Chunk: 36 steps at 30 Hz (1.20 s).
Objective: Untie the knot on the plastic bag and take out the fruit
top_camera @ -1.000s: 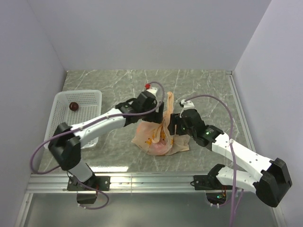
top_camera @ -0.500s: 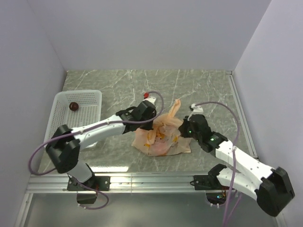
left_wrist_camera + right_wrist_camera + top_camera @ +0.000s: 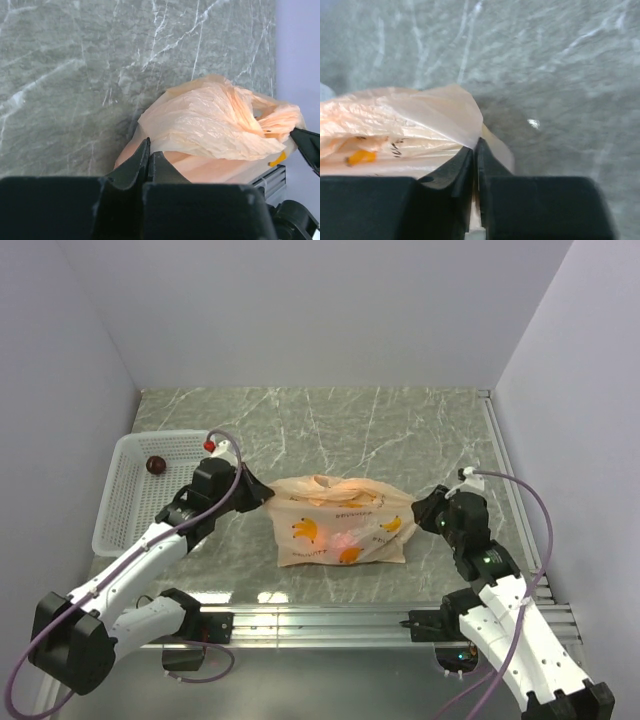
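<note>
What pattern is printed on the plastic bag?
The plastic bag is pale peach with yellow-orange banana prints and dark lettering, clearest from the top camera.

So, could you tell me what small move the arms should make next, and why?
Probably ease both grippers gently apart to spread the mouth: the left gripper and right gripper each pinch one end of the bag, stretched between them, fruit inside.

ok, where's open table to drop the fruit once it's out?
Bare table between the plastic bag and the back wall. The basket holds only one dark fruit. Crowded mid-table: left gripper and right gripper pinch the bag's ends.
</note>
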Motion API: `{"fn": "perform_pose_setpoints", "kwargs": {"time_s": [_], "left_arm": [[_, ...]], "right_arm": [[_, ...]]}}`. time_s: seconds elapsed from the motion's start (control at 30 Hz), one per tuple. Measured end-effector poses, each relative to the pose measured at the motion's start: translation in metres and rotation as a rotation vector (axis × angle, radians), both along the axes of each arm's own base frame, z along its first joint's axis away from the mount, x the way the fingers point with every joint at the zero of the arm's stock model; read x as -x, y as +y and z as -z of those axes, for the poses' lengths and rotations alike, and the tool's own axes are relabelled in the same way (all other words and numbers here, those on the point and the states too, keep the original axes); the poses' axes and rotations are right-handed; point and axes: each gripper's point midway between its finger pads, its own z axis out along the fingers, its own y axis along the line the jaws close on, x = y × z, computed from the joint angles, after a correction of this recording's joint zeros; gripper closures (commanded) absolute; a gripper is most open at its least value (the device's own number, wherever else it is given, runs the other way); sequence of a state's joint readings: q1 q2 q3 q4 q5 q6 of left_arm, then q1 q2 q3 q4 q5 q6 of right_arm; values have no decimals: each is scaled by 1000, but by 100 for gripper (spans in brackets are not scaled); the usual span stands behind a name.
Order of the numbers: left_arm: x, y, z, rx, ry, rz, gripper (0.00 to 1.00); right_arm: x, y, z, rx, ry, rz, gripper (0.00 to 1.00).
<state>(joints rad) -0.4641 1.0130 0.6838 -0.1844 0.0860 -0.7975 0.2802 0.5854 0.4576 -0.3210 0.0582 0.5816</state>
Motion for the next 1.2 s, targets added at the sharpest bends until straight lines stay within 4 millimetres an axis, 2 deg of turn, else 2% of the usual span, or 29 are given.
{"fn": "perform_pose_setpoints", "kwargs": {"time_s": [0.07, 0.1, 0.2, 0.27, 0.37, 0.4, 0.43, 0.5, 0.57, 0.63, 0.7, 0.73, 0.77, 0.83, 0.87, 0.93, 1.03, 1.13, 1.2], "left_arm": [[1, -1, 2, -2, 4, 17, 99], [2, -2, 3, -7, 5, 28, 99], [6, -7, 6, -30, -1, 66, 99], [10, -13, 6, -39, -8, 98, 99], [18, -22, 7, -54, -20, 151, 99], [19, -24, 7, -58, -22, 163, 99], [21, -26, 7, -64, -24, 174, 99], [22, -28, 6, -71, -27, 186, 99], [22, -28, 4, -81, -32, 195, 99], [22, -28, 3, -87, -37, 197, 99], [24, -25, 3, -96, -38, 194, 99], [25, -23, 3, -103, -39, 190, 99], [26, -21, 3, -109, -40, 187, 99], [26, -17, 2, -124, -44, 172, 100], [27, -15, 1, -129, -45, 165, 100], [26, -9, 2, -149, -46, 135, 99], [21, 5, 5, -178, -37, 61, 99], [8, 21, -1, -182, -33, -17, 100], [-4, 26, -11, -175, -43, -51, 100]], "right_arm": [[5, -3, -2, 42, -1, -24, 50], [7, -3, -6, 64, -4, -44, 38], [12, 8, -36, 97, -52, -121, 24], [12, 23, -63, 110, -105, -200, 22], [13, 58, -103, 132, -181, -359, 21], [11, 71, -110, 151, -192, -406, 21], [10, 84, -113, 176, -193, -450, 21], [4, 103, -104, 230, -169, -515, 21], [-5, 112, -84, 294, -120, -543, 21], [-15, 113, -51, 369, -28, -548, 21], [-20, 112, -26, 424, 39, -550, 24], [-22, 110, -14, 448, 70, -552, 28], [-22, 109, -5, 468, 94, -555, 48], [-24, 104, 8, 504, 127, -543, 73], [-25, 101, 11, 518, 136, -527, 91], [-28, 91, 10, 523, 143, -474, 100], [-39, 63, -8, 482, 119, -331, 100], [-47, 22, -48, 397, 32, -148, 100], [-43, 2, -81, 335, -59, -55, 100]]}}
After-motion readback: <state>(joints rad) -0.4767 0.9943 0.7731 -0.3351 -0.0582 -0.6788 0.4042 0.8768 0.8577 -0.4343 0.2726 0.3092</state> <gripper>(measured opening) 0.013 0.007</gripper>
